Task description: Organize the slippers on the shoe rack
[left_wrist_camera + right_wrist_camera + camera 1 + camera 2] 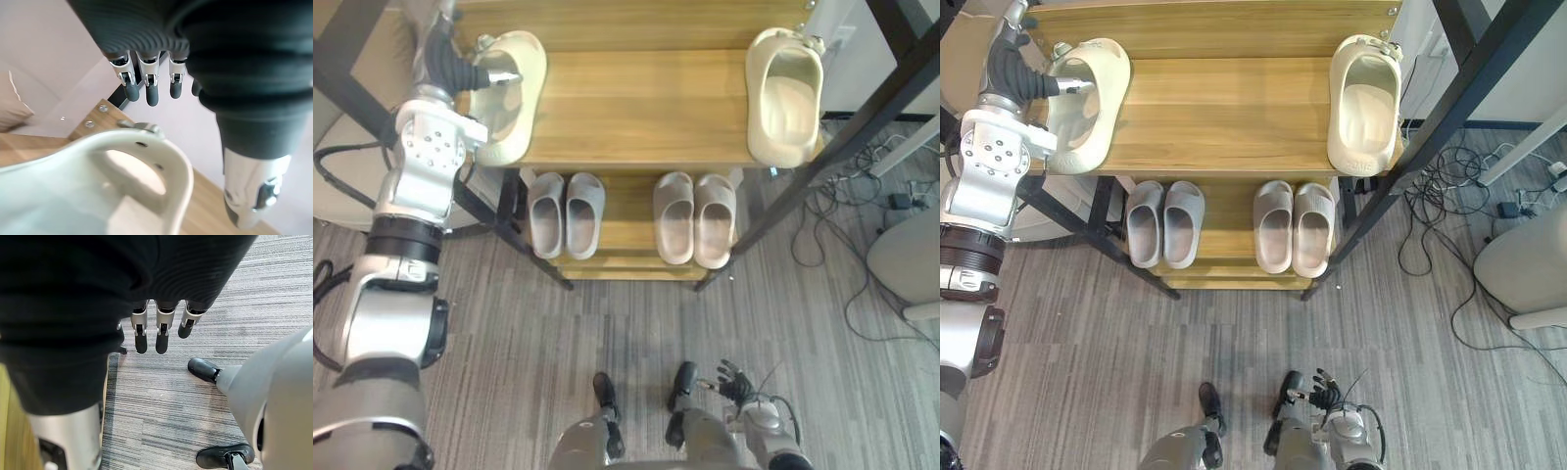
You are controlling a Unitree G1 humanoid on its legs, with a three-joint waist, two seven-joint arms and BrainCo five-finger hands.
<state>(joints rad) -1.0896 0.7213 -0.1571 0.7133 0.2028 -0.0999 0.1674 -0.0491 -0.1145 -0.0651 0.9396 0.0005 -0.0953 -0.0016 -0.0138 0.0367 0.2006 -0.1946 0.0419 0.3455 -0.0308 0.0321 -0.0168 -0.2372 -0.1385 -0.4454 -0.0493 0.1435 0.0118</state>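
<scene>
The cream slipper (pixel 521 108) you are working on lies at the left end of the top shelf (pixel 636 108), directly under your left hand (pixel 468 70). Its mate, the second cream slipper (pixel 786 93), lies well apart to that hand's right, at the far end of the same board. The left hand is open and holds nothing. Its fingers (pixel 151 93) are straight and hang just past the slipper's strap (pixel 164 147), and the thumb (pixel 249 196) is spread wide on the other side of it. Nothing is curled round the strap; whether a fingertip touches the slipper I cannot tell. I judge the step in hand to be taking hold of this slipper so the 2 cream ones can stand together as 1 pair. Lower the hand until the strap sits deep between fingers and thumb, then close fully before you lift, because a pinch at the rim alone would likely let the shoe swing or slip. Carry it clear of the board rather than dragging it. Below the hand, on the lower shelf (pixel 626 240), the grey pair (pixel 566 213) and the beige pair (pixel 694 217) already stand side by side, so leave them alone. Your right hand (pixel 734 380) hangs low over the floor (pixel 607 323), its fingers relaxed and empty.
</scene>
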